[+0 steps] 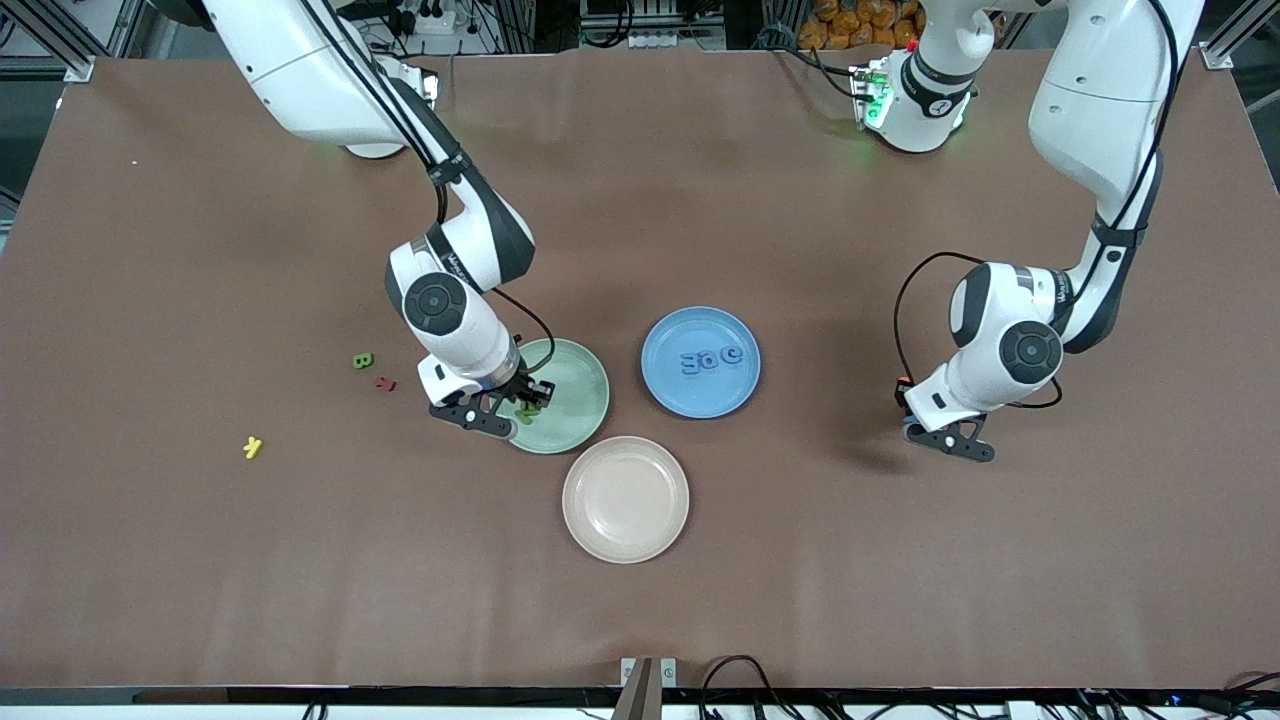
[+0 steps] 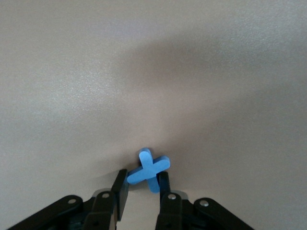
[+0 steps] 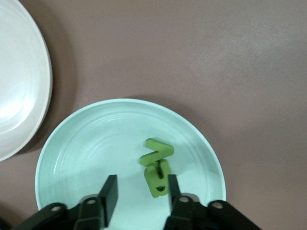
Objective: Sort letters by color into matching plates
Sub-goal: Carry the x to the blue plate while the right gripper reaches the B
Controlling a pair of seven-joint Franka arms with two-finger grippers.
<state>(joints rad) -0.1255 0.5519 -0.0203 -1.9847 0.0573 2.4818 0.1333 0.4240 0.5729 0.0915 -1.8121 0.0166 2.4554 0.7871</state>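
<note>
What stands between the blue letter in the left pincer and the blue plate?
Nothing visible. The left pincer is shut on the blue letter, low over the table near the left arm's end. Only bare tabletop shows between it and the blue plate.

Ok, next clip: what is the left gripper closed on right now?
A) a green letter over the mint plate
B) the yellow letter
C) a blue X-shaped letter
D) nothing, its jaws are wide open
C: the left wrist view shows the left gripper pinching a blue X-shaped letter between its fingertips, low over bare table.
</note>
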